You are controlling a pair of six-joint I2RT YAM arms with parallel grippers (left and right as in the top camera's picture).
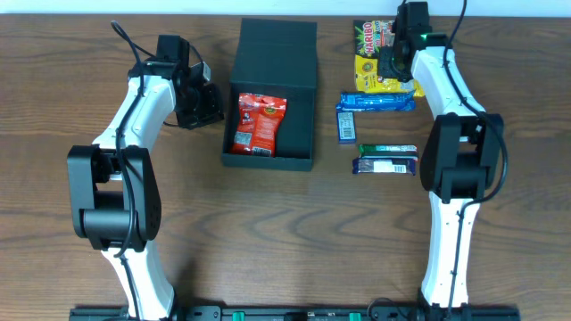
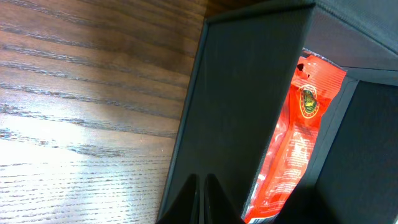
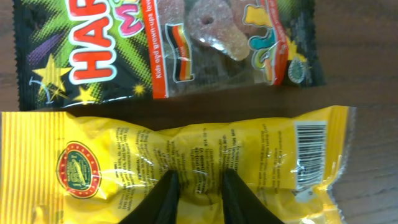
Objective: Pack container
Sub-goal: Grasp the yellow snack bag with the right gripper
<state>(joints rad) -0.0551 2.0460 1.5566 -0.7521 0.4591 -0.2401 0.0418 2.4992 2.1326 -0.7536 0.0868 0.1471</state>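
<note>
Container [image 1: 299, 116] first: where does it lie on the table [image 1: 294, 241]?

Seen from overhead, it lies toward twelve o'clock from the table's centre. It is open, with the flap lid [image 1: 278, 45] folded back on its twelve o'clock side. A red packet [image 1: 259, 123] lies flat in its nine o'clock half.

And the left gripper [image 1: 211, 102]?

Just outside the container at its nine o'clock. Its wrist camera looks along the dark outer wall, with the red packet showing past the rim. The fingers are drawn together with only a sliver between them and nothing in it. Whether the tips touch the wall I cannot tell.

The right gripper [image 1: 395, 69]?

Well apart from the container, at its two o'clock, over a yellow packet [image 1: 382, 85]. In its wrist view the fingers [image 3: 165, 196] stand spread, one on each side of the packet's middle, not clamped on it. A Haribo packet [image 1: 375, 36] lies just beside the yellow one, at its twelve o'clock.

What lies between that packet and the container?

A blue bar [image 1: 376, 102] sits at the yellow packet's six o'clock, with a small blue packet [image 1: 346, 125] by its nine o'clock end. Further toward six o'clock lie a green-and-white bar [image 1: 388, 149] and a dark bar [image 1: 385, 165]. All four are on the table at the container's three o'clock side, outside it.
</note>
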